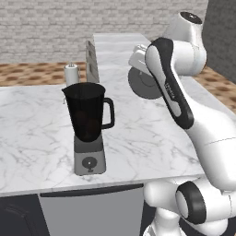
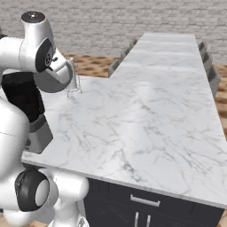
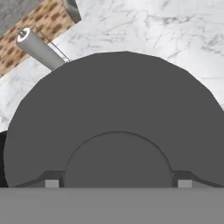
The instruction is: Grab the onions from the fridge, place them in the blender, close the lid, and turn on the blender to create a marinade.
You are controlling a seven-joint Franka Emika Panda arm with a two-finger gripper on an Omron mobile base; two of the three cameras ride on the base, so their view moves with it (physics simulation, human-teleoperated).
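lid [image 3: 118,131] right at the fingertips, clamped between them by its raised centre | gripper [image 3: 118,183] pinching it | blender [image 1: 88,126] open-topped on the marble counter [image 1: 152,138], apart from the fingers

One blender [image 1: 89,124], one lid [image 3: 114,131], one white cylinder [image 1: 71,74], one marble counter [image 2: 146,115]

Both base views look forward and down over the marble counter [image 1: 152,138] toward a brick wall [image 1: 69,23]. The left one, behind the arm's left, has the blender [image 1: 89,126] near and central; the right one sees it at its left edge, behind the arm. The hand view sits close above the lid [image 3: 116,131], with counter beyond it.
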